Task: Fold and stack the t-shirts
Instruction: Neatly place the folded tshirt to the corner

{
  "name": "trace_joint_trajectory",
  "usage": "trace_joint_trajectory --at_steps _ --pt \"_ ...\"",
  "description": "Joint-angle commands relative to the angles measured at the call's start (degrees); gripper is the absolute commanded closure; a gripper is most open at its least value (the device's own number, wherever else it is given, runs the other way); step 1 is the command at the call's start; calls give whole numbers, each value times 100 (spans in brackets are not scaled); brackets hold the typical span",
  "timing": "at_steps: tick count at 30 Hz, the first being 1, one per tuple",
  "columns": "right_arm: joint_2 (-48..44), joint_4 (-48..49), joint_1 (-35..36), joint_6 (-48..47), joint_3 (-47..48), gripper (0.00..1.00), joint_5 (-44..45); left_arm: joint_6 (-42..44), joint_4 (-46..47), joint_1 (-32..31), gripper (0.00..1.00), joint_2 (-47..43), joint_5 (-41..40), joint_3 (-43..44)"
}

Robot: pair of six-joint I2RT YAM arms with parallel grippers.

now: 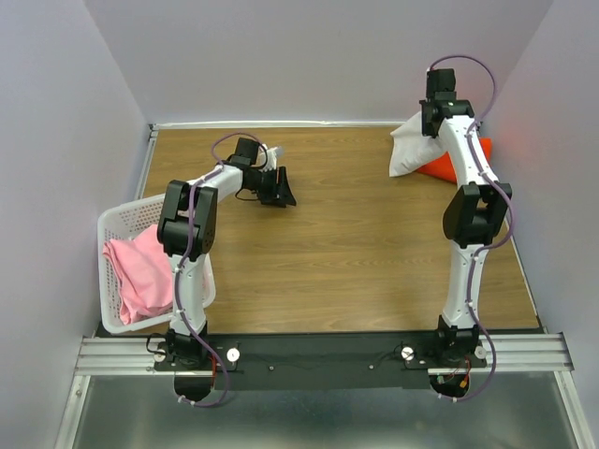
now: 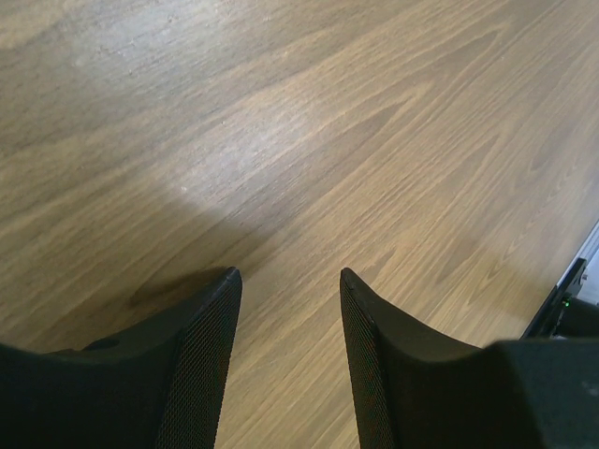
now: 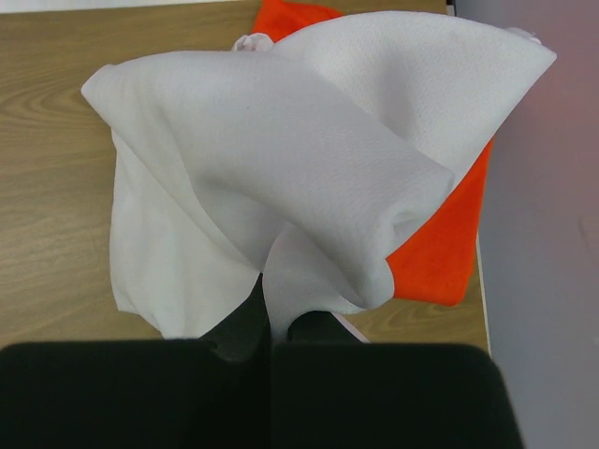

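Between the pressed-together fingers of the right gripper [image 3: 278, 323]: a narrow pinch of the white t-shirt [image 3: 281, 159], held up at the far right corner of the table [image 3: 56, 187]. Hangs in loose, rounded folds, partly hiding the orange-red t-shirt [image 3: 440, 253] lying beneath.

Could slip free, with so little soft cloth in the pinch. Could also snag the orange-red t-shirt on the way, or land rumpled and spoil the fold.

Farther left, at the left gripper [image 2: 290, 281]: spread apart, gripping nothing, low over bare wood grain.

Near left, inside the white lattice basket [image 1: 110, 224]: the pink t-shirt [image 1: 140, 271], crumpled.

Fine-knit, matte, limp fabric throughout, against a smooth, hard tabletop.
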Motion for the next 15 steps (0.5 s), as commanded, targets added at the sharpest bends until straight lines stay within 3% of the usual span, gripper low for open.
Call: trace_joint_trajectory --at_steps 1,15 --pt "217 10 -109 41 497 100 67 146 -430 27 44 80 -468 -446" --pt "129 98 -320 270 930 100 -399 120 -421 27 44 89 -450 -543"
